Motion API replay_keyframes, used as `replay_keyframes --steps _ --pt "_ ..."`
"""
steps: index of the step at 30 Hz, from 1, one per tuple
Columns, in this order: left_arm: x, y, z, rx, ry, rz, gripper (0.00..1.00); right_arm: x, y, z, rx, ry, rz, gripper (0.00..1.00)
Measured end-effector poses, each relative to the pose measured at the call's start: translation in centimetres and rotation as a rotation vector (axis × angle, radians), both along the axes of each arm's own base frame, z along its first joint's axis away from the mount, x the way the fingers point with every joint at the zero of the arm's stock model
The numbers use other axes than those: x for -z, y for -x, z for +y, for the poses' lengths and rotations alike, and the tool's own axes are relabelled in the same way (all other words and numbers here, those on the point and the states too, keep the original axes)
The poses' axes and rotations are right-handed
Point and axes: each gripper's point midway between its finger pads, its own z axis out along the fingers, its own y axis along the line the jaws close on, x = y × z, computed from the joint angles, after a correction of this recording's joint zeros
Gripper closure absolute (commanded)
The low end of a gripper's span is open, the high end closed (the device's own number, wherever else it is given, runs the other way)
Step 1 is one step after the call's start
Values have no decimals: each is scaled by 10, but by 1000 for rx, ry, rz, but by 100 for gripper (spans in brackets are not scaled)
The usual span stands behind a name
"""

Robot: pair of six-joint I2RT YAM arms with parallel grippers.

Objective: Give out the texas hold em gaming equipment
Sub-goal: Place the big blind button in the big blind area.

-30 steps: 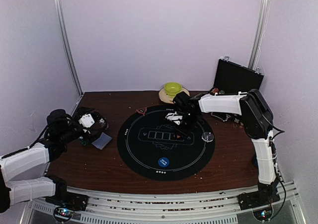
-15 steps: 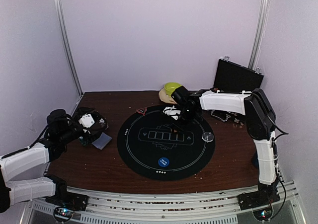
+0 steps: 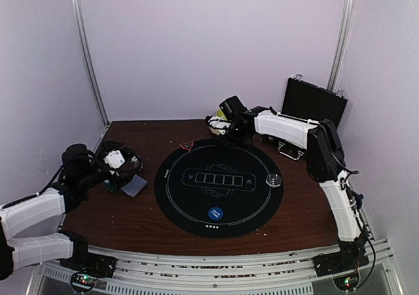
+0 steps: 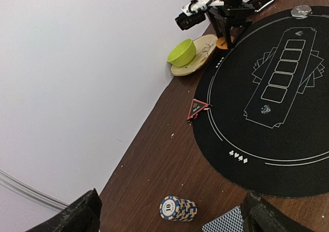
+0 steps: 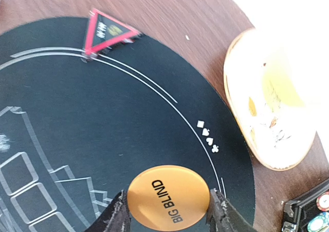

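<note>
Edge: orange disc (image 5: 167, 201) just inside mat (image 5: 103, 119) rim, plate (image 5: 257, 139) near.
Right pincer (image 5: 169, 215): grasping disc, marked BIG BLIND.
Left pincer (image 4: 172, 217): released.

Soft, even light; weak shadows. Right wrist view: plate (image 5: 235, 104) blown out (corner beyond pure white); orange disc (image 5: 168, 196) lettering sharp.

Brown wooden table (image 3: 131, 220) bearing a round black mat (image 3: 190, 203). Beyond the mat's far edge: a plate (image 4: 203, 54). Left of the mat: a chip stack (image 4: 178, 209) and a card (image 3: 134, 186).

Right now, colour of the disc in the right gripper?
Orange disc, black lettering; best in right wrist view.
</note>
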Motion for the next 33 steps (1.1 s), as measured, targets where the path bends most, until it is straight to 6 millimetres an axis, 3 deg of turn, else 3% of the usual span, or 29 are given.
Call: replay_keyframes --steps 9,23,33 --pt "2 -1 0 0 -4 6 2 47 -25 -13 68 33 24 53" --pt "6 -2 1 -5 -12 13 2 64 -52 -16 95 10 2 53" --pt "6 -2 1 -5 -13 14 2 60 -53 -13 80 -2 9 25"
